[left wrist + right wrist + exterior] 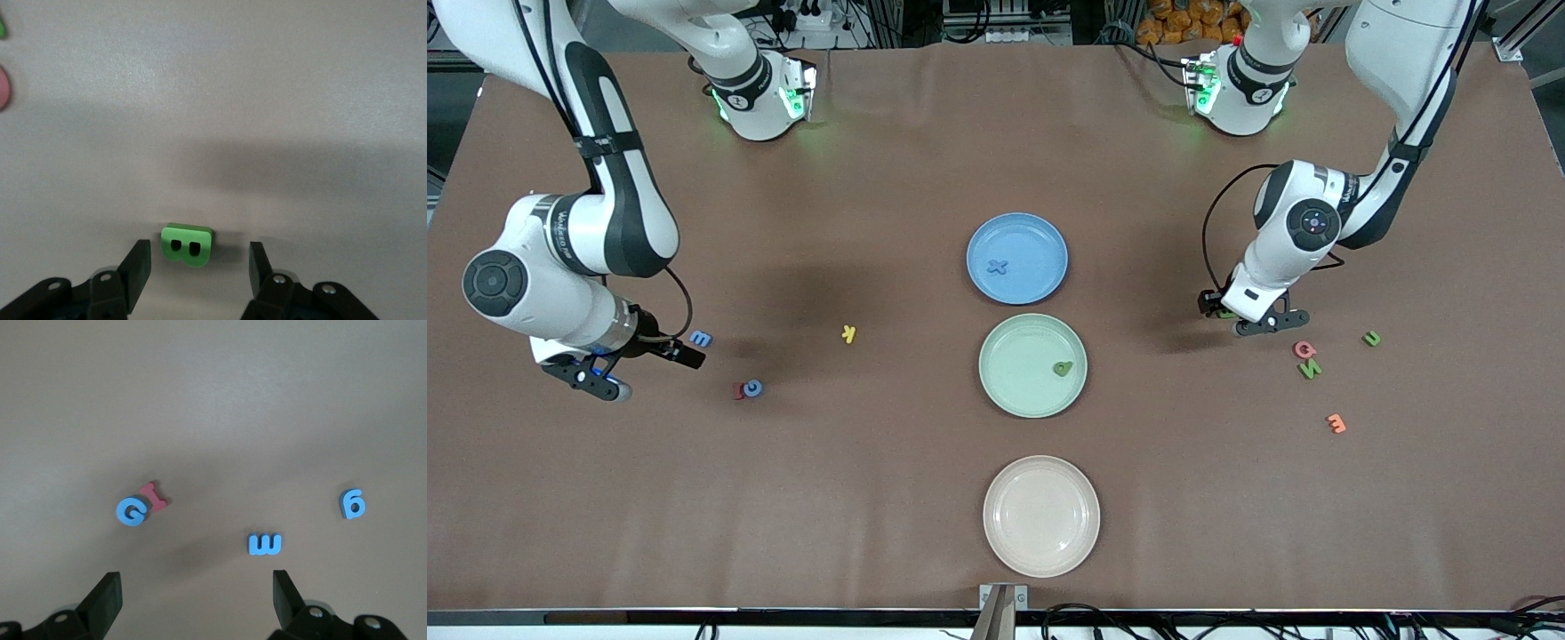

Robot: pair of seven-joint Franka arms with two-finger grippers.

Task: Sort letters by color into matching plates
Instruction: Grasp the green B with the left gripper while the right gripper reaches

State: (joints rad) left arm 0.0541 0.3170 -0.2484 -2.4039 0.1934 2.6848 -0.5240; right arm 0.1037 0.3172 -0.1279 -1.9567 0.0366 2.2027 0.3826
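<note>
1. Left gripper sits low over the table toward the left arm's end, fingers apart and straddling a green letter B. The B lies flat on the cloth between the tips, nothing clamped yet.
2. B sits closer to one finger than the other. Judgement: centre the jaws first, or the close pushes it sideways.
3. Foam is thin. Go right down to the cloth before closing, then squeeze gently so it doesn't buckle or pop out.
4. Target is the green plate, which already holds one green letter. Drop the B clear of it.
5. Right gripper hovers with fingers spread over the blue letters: W, G, 6. W is nearest its jaws.
6. Blue plate holds a blue X.
7. Blue G touches a red letter. Leave that pair until last.
</note>
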